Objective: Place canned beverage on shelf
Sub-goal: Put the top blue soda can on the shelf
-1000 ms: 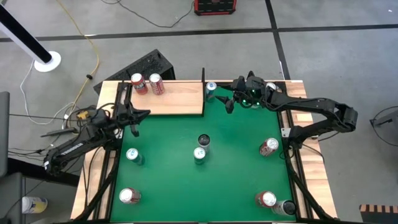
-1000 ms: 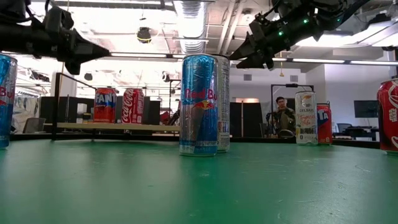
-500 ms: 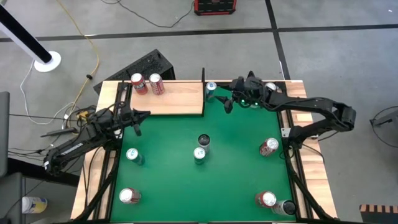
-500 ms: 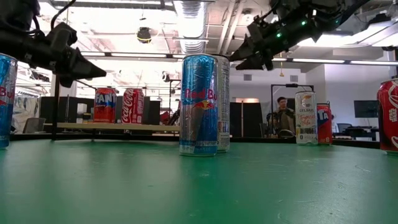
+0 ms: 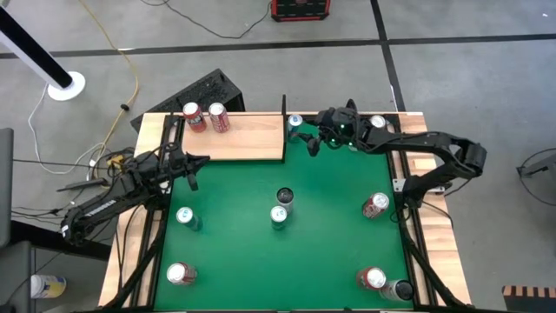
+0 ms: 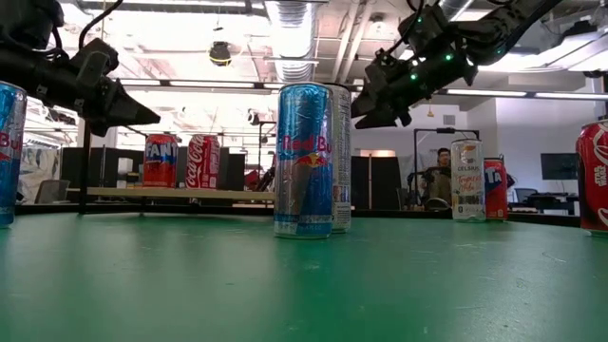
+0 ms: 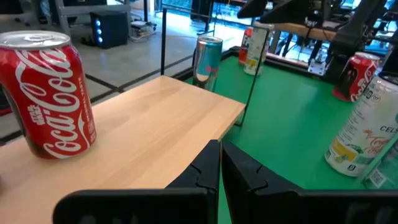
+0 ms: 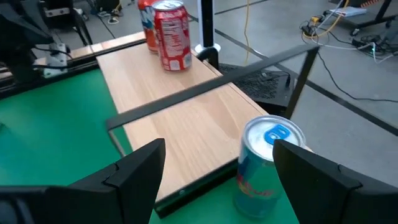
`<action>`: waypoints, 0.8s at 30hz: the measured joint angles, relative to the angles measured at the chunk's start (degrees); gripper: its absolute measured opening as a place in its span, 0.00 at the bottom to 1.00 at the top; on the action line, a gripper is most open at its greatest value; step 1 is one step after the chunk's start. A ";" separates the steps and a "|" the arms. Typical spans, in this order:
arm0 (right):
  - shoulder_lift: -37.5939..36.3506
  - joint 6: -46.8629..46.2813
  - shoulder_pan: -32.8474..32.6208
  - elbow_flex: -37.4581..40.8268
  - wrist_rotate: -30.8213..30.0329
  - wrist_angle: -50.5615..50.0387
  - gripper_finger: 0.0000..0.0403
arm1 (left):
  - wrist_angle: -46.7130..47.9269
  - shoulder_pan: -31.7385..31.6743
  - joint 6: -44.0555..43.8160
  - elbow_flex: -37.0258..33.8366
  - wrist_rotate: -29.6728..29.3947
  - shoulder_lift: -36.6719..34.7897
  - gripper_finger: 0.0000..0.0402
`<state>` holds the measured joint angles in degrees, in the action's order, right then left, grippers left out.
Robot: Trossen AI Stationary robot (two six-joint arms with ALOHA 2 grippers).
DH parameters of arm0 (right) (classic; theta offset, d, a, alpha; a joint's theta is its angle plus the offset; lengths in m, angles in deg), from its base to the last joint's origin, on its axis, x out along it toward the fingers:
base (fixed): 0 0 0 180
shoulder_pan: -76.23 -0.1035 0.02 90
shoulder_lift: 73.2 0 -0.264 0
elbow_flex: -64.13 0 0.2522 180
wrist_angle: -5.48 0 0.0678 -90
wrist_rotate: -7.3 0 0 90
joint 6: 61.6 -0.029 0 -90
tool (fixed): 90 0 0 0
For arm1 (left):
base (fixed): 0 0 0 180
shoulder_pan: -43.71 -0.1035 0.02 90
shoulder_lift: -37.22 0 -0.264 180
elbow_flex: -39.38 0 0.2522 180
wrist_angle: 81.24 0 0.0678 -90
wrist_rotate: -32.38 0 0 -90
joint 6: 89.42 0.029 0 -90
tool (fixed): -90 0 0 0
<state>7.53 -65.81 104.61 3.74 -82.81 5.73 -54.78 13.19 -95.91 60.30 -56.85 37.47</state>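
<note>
The shelf [image 5: 239, 137], a pale wooden board, lies at the far left part of the green table [image 5: 330, 217] and carries two red cans at its far left end: a Fanta can [image 5: 193, 116] and a Coca-Cola can [image 5: 217, 116], standing upright just beside each other. Just off the shelf's right end, on the green felt, a slim blue Red Bull can [image 5: 294, 124] stands upright, near the board's corner but not on it. The right gripper [image 5: 310, 142] hovers above the felt close to this can, its fingers [image 8: 134, 171] spread wide with the can in front of the gap between them; it holds nothing and does not touch the can. The left gripper [image 5: 190, 160] hangs over the table's left edge beside the near side of the shelf, its fingers [image 7: 208, 171] pressed together and empty, pointing along the board toward the right. Elsewhere on the felt more upright cans stand well apart: two at the middle [image 5: 280, 207], a pale one at the left [image 5: 184, 216], a red one at the near left corner [image 5: 178, 274], a red one at the right [image 5: 375, 205], and another red one at the near right corner [image 5: 373, 278]. One more can [image 5: 377, 124] stands at the far right, partly hidden by the right arm.
</note>
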 joint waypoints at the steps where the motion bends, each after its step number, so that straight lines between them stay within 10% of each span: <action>1: 0.00 0.07 0.25 0.00 0.01 0.07 0.80 | 0.13 0.00 -0.01 0.00 -0.01 0.00 0.00; 24: 13.56 1.58 5.58 -8.78 4.84 2.44 0.80 | 9.75 0.01 -0.64 0.02 0.08 0.02 0.00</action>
<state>21.09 -64.23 110.19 -5.04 -77.97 8.17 -45.03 13.20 -96.55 60.32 -56.78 37.49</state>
